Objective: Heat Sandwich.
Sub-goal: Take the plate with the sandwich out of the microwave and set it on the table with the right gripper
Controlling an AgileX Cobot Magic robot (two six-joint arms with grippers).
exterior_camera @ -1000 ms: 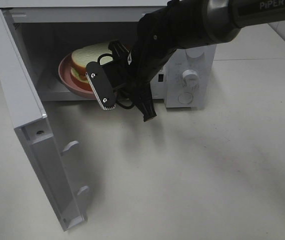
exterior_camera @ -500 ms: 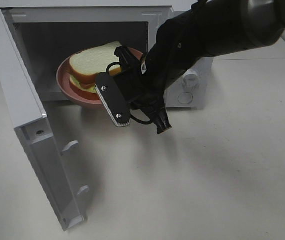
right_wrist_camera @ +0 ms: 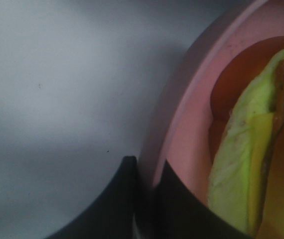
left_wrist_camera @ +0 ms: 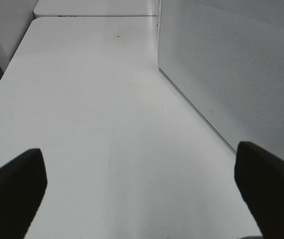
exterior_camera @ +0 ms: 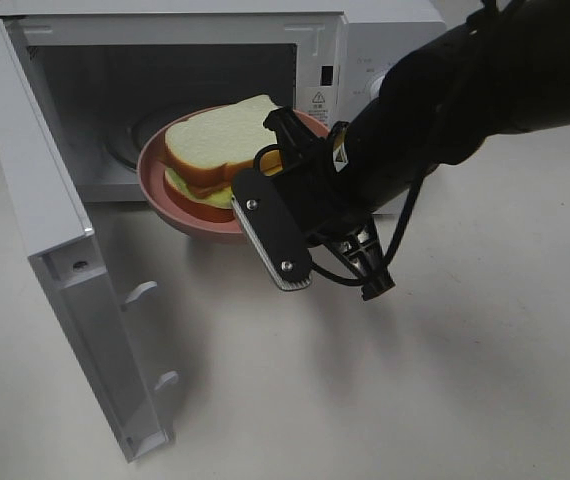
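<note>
The sandwich [exterior_camera: 220, 145], white bread with orange-red and pale green layers, lies on a round pink plate [exterior_camera: 200, 222]. The plate hangs half out of the open microwave [exterior_camera: 365, 60], over the table. My right gripper [exterior_camera: 287, 140] is shut on the plate's right rim. In the right wrist view its gripper [right_wrist_camera: 144, 167] pinches the pink plate [right_wrist_camera: 192, 99] edge, with the sandwich [right_wrist_camera: 246, 149] filling close beside it. My left gripper [left_wrist_camera: 142, 189] stands open over bare table, nothing between its fingers [left_wrist_camera: 12, 189], next to the microwave's side wall [left_wrist_camera: 231, 64].
The microwave door [exterior_camera: 55, 250] is swung wide open to the left, reaching toward the table's front. The glass turntable [exterior_camera: 130, 140] shows inside the cavity. White table [exterior_camera: 415, 400] stretches in front and to the right.
My right gripper has drawn the plate with the sandwich out of the microwave cavity, toward the front and right. The door stays as it was.
</note>
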